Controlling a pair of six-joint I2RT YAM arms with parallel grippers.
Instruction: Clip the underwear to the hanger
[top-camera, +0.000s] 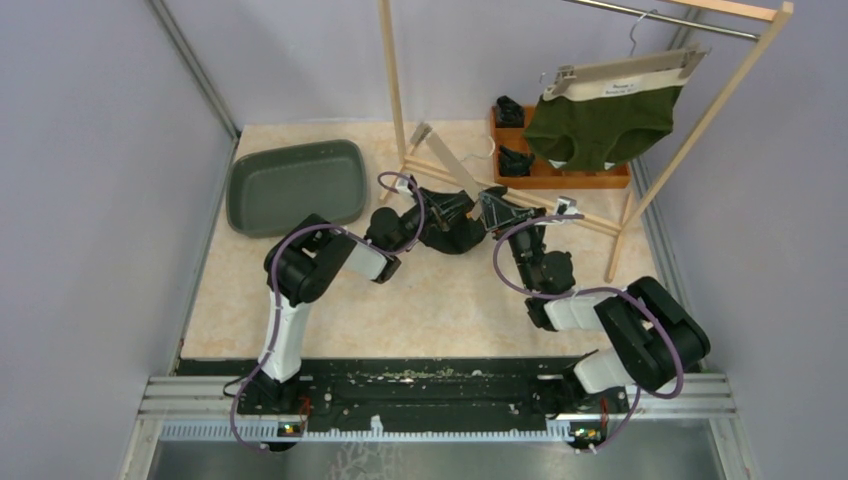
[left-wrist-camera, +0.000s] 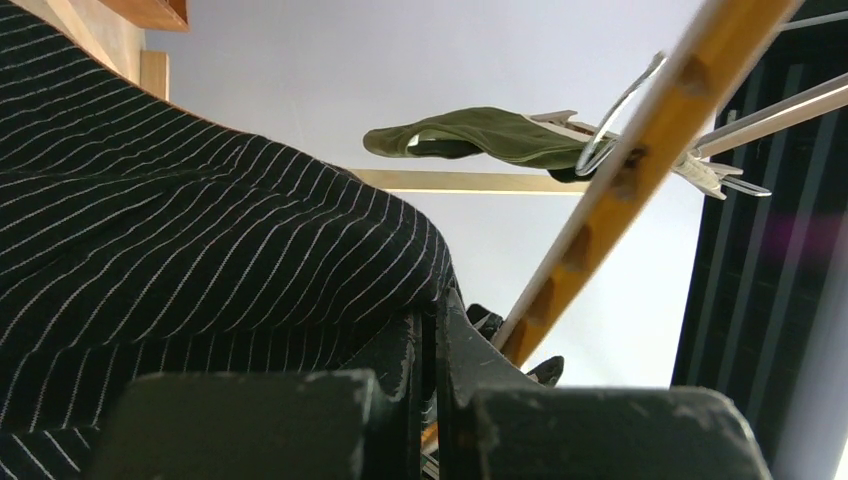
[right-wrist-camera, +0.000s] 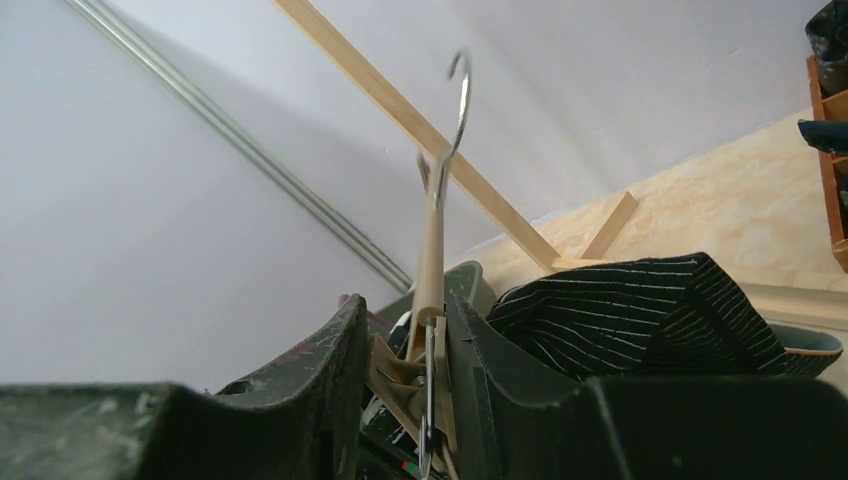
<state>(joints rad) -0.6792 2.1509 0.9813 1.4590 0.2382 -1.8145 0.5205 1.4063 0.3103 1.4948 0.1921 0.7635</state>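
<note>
The black pin-striped underwear (top-camera: 452, 235) hangs from my left gripper above the table. My left gripper (top-camera: 425, 215) is shut on a fold of the underwear (left-wrist-camera: 200, 260), with the cloth running down between the left gripper's (left-wrist-camera: 437, 312) tips. The wooden hanger (top-camera: 455, 168) slants up from the underwear, with its metal hook at the middle. My right gripper (top-camera: 497, 208) has its fingers on either side of the hanger's (right-wrist-camera: 430, 240) end clip (right-wrist-camera: 395, 375). In the right wrist view both sides of my right gripper (right-wrist-camera: 405, 300) touch that clip, and the underwear (right-wrist-camera: 640, 310) bulges just to the right.
A dark green tray (top-camera: 295, 185) sits at the back left. A wooden clothes rack (top-camera: 395, 80) stands behind, its floor bars close to both grippers. An olive pair (top-camera: 600, 125) hangs clipped on its rail. A wooden box (top-camera: 560, 178) of dark garments stands under it.
</note>
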